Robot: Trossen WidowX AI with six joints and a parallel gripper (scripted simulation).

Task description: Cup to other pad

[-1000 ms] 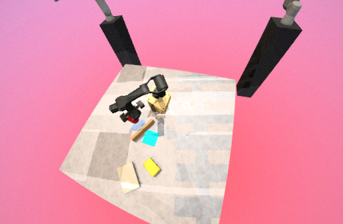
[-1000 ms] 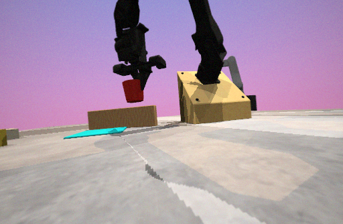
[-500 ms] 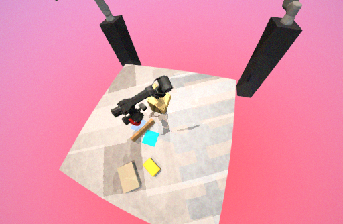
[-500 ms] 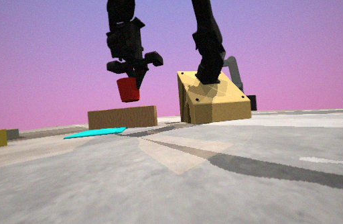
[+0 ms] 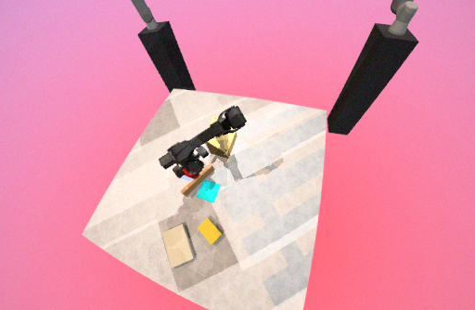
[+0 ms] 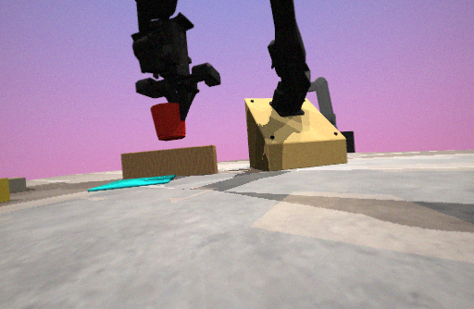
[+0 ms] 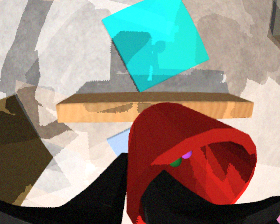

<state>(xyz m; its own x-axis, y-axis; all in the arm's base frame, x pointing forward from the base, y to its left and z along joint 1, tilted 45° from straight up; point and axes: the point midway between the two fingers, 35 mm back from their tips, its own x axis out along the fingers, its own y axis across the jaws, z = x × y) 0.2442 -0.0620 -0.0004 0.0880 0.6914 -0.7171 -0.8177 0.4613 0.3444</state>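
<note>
Closest to you in the wrist view, the gripper [image 7: 139, 192] is clamped on the wall of the red cup [image 7: 191, 159], with one black finger [image 7: 100, 196] outside the cup and the other inside its mouth. Look into the cup and you see marbles [image 7: 181, 159] near the rim, a green one and a pink or violet one; how many more lie deeper you cannot tell.

From the exterior view, the cup hangs in the air, close to upright with its mouth up, above the wooden block [image 6: 169, 162] and clear of it. The block is a low tan bar standing on the table [image 6: 268, 259]. Just past the bar in the wrist view lies the cyan pad [image 7: 156, 38], flat on the table. A pale blue patch [image 7: 119, 141] shows on the near side of the bar, partly hidden by the cup.

Farther out, the top view shows you a yellow block [image 5: 209, 230] and a flat tan slab [image 5: 178, 244] beyond the cyan pad. Behind the cup, the arm rises from a yellow wedge-shaped base [image 6: 309, 139].
</note>
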